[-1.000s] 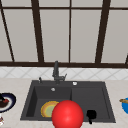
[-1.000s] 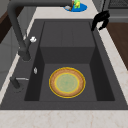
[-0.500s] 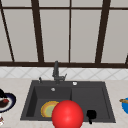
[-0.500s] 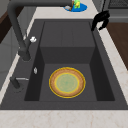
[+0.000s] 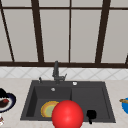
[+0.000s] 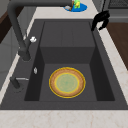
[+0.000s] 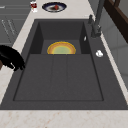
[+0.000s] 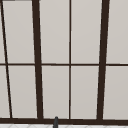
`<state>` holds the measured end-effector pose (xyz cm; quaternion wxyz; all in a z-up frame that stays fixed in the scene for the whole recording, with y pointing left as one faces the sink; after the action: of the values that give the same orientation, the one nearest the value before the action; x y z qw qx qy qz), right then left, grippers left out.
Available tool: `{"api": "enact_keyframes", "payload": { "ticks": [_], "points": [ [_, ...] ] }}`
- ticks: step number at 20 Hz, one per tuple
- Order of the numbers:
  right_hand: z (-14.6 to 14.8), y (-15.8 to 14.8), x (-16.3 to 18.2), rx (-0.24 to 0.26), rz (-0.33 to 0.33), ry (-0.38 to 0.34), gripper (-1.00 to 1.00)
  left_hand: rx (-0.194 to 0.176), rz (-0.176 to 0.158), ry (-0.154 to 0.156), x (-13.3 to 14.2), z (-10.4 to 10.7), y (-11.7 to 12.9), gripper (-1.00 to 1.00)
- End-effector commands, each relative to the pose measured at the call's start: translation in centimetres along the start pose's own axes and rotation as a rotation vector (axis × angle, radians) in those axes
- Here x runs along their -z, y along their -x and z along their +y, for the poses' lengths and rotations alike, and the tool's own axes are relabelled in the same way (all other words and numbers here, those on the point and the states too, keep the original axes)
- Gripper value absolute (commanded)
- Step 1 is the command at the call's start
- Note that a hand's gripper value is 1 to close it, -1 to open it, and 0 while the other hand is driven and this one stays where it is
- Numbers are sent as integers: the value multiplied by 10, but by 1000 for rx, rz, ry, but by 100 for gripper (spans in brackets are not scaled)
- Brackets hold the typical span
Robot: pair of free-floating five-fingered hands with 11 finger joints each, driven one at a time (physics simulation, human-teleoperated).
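Note:
My right hand [image 5: 91, 114] hovers over the front right rim of the dark sink [image 5: 107, 100], fingers hanging loosely down and holding nothing. The same hand [image 6: 100, 19] appears in the left side view above the counter edge, and at the left of the right side view [image 7: 11, 58]. A yellow plate with a green centre [image 6: 67, 82] lies flat in the left basin. A big red ball [image 5: 67, 114] sits low in the front view, covering part of that plate. At the far left edge, part of my left hand [image 5: 2, 93] shows above a dark plate [image 5: 11, 101].
A tall dark faucet [image 5: 56, 72] stands behind the basins. A blue plate [image 6: 76, 6] holding something yellow-green sits on the right counter. The dark plate [image 7: 54, 6] holds red food, with a small red-and-white item [image 7: 33, 5] beside it. A window is behind.

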<state>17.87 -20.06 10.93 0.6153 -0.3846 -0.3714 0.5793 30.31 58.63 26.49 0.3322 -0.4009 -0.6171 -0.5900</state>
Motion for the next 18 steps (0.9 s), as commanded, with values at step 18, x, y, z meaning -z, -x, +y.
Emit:
{"api": "enact_keyframes", "payload": {
  "ticks": [18],
  "points": [
    [0,0,0,0,0,0,0,9,-4,-68,-17,6,60,-100]
  ]
}}
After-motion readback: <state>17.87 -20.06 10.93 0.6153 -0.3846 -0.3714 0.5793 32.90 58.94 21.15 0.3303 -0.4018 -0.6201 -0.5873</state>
